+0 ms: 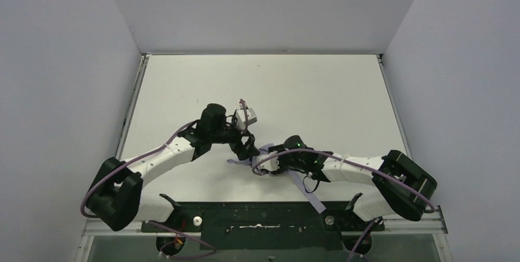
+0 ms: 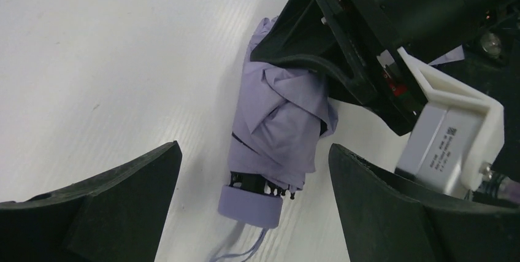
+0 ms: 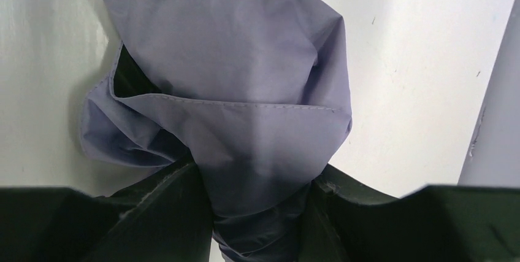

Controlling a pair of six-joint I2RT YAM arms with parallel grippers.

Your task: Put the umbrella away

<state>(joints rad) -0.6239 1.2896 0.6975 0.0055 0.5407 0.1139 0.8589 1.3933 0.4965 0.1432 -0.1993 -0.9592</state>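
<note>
The umbrella (image 2: 283,115) lies folded on the white table, its pale lavender fabric bunched. Its lavender handle (image 2: 251,207) and thin wrist loop point toward my left wrist camera. My left gripper (image 2: 252,151) is open just above the handle end, with one black finger (image 2: 104,207) on each side and neither touching it. My right gripper (image 3: 257,197) is shut on the fabric (image 3: 245,90) at the umbrella's other end. In the top view both grippers, left (image 1: 248,147) and right (image 1: 265,162), meet over the umbrella (image 1: 235,162) at the table's near middle. The shaft is hidden.
A loose lavender strip (image 1: 311,196) lies under my right arm near the front edge. The black mounting rail (image 1: 263,219) runs along the near edge. Grey walls enclose the white table (image 1: 294,90) on three sides.
</note>
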